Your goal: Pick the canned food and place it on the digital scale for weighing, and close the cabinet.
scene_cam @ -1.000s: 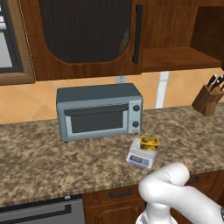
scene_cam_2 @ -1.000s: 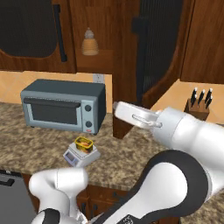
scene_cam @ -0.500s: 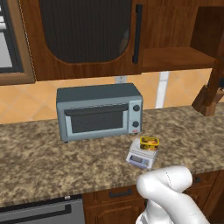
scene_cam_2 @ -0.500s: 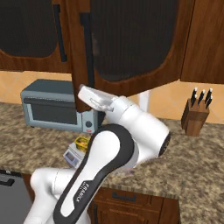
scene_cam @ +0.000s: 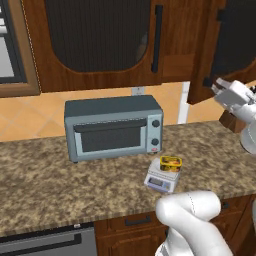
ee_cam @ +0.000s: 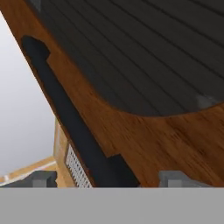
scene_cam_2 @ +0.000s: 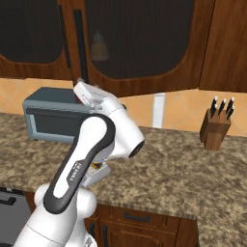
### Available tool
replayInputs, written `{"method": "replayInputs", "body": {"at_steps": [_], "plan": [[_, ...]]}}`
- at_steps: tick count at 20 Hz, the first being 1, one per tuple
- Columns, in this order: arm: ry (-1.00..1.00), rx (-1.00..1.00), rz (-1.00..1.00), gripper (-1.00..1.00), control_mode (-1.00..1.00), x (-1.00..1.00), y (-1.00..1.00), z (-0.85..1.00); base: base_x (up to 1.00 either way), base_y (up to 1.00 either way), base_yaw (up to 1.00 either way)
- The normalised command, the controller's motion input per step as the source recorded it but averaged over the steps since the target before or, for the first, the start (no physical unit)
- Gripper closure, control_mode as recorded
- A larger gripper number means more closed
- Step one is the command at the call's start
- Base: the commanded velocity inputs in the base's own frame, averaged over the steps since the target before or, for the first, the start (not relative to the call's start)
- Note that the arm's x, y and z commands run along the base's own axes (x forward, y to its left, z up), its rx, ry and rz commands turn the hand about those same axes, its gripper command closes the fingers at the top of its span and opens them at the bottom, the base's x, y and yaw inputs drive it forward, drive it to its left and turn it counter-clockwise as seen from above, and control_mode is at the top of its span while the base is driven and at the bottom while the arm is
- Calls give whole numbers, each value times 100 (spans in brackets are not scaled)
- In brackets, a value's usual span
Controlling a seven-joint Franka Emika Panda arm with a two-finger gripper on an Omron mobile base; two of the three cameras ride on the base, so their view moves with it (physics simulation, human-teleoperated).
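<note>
Tin on the scale, my hand up at the cabinet door.

The canned food (scene_cam: 170, 163) sits on the digital scale (scene_cam: 162, 179), on the speckled surface (scene_cam: 45, 185) just in front of the toaster oven (scene_cam: 114, 127). My gripper (ee_cam: 107, 178) is against the cabinet (ee_cam: 148, 131) door at its black bar handle (ee_cam: 70, 118), jaws spread apart with the handle between them.

A glossy white arm (scene_cam_2: 91, 159) of rounded, bulbous links with dark grey joint bands, black lettering down one link, and small dark grey fingertips (ee_cam: 39, 178).
</note>
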Motion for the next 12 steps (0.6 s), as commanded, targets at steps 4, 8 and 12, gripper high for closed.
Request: {"method": "replayInputs", "body": {"at_steps": [4,8,12], "plan": [[13,-1,-10,-100,-100,100,53,0,0,0,0],[9,-10,-28,-100,-100,100,94,0,0,0,0],[3,-10,-30,-100,-100,100,81,0,0,0,0]]}}
